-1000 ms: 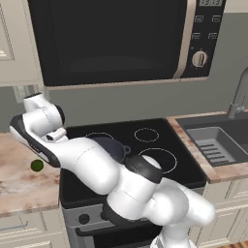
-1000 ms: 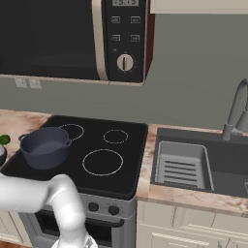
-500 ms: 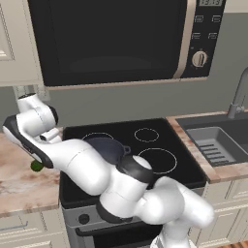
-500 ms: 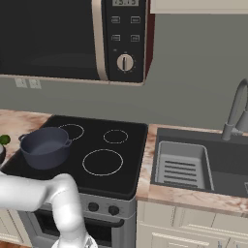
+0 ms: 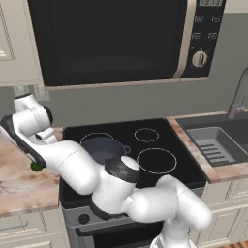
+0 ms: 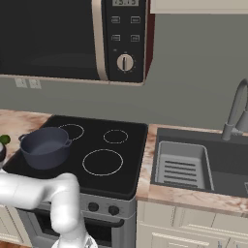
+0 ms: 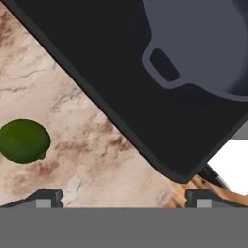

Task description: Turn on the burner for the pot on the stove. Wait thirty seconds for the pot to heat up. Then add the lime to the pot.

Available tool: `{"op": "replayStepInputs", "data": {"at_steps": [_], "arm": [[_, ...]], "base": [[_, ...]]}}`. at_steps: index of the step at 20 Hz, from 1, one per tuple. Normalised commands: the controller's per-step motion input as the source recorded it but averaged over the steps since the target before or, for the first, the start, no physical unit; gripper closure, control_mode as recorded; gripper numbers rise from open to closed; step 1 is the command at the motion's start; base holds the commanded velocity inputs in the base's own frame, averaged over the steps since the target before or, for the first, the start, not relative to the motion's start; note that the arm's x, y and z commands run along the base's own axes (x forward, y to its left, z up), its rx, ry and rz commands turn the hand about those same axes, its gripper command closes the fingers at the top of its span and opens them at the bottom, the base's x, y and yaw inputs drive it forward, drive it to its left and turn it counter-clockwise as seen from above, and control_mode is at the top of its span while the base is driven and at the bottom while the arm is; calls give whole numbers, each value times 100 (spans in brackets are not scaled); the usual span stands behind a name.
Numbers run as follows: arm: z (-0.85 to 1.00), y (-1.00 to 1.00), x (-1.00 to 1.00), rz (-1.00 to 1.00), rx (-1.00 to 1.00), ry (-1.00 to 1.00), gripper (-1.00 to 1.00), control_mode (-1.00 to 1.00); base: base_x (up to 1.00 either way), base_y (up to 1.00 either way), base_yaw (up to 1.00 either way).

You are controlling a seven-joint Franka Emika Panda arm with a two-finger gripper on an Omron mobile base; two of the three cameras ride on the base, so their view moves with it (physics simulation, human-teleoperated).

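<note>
Marbled countertop (image 7: 92, 140) runs along the left edge of the stove (image 6: 121, 155), and the lime (image 7: 23, 141) lies on it near that edge, untouched. On the stove's front left ring stands the pot (image 6: 45, 146). Over the countertop the gripper (image 7: 123, 196) hangs released, fingertips (image 7: 46, 196) spread wide with nothing between them.

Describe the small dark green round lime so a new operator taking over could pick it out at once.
Start at the black glass stove marked with thin white rings, then move to the beige marbled stone counter along its left edge. The small dark green round lime lies on that counter, apart from the stove's edge and from the dark grey-blue metal pot. It is the one green thing there, far smaller than the pot.
</note>
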Motion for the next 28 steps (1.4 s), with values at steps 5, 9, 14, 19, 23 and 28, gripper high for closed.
{"op": "replayStepInputs", "data": {"at_steps": [5, 9, 14, 19, 23, 28], "arm": [[0, 13, 42, 0, 0, 0, -100, -100], [-8, 2, 44, 0, 0, 2, -100, -100], [-9, 7, 29, 0, 0, 3, -100, -100], [-19, 12, 23, 0, 0, 1, -100, -100], [-16, 36, 7, 0, 0, 0, -100, -100], [-13, 33, 8, 0, 0, 0, -100, -100]], "base": [[0, 0, 0], [0, 0, 0], [0, 0, 0], [0, 0, 0], [0, 0, 0], [0, 0, 0]]}}
